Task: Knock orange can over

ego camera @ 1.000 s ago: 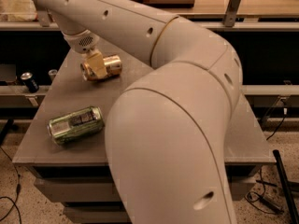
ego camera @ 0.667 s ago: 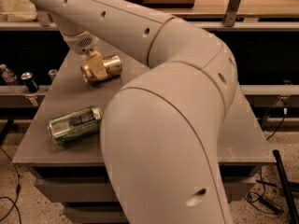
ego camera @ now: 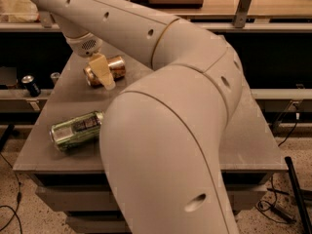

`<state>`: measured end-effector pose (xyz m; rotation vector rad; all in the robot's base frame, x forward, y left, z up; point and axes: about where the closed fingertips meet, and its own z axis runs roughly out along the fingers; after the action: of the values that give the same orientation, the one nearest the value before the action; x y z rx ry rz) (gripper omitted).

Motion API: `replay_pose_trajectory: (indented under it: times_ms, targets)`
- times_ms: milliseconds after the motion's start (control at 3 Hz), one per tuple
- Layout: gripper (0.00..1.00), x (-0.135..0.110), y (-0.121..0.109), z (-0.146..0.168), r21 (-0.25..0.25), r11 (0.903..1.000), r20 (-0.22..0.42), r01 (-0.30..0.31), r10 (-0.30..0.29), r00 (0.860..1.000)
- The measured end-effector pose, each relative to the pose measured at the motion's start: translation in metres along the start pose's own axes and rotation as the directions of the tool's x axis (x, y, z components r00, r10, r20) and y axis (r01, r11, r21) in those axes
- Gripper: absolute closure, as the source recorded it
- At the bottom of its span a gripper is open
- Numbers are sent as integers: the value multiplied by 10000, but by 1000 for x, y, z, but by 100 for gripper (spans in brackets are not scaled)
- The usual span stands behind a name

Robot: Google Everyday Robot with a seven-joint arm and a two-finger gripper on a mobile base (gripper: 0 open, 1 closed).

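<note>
The orange can lies on its side near the far left of the grey table, its silver end facing left. My gripper hangs from the white arm directly in front of the can's middle and covers part of it. I cannot tell whether it touches the can.
A green can lies on its side near the table's front left edge. My large white arm covers the middle of the table. Two small cans stand on a lower ledge at the left. Shelving runs behind, and cables lie on the floor.
My gripper has opened wide at the orange can. The orange can lies on its side in the same place throughout. The green can has not moved.
</note>
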<state>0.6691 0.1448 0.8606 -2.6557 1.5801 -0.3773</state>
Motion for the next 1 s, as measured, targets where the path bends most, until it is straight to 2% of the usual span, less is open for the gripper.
replay_pose_trajectory:
  times_ms: [1000]
  targets:
    - [0,0,1,7,-198,9998,268,-88,93,9996]
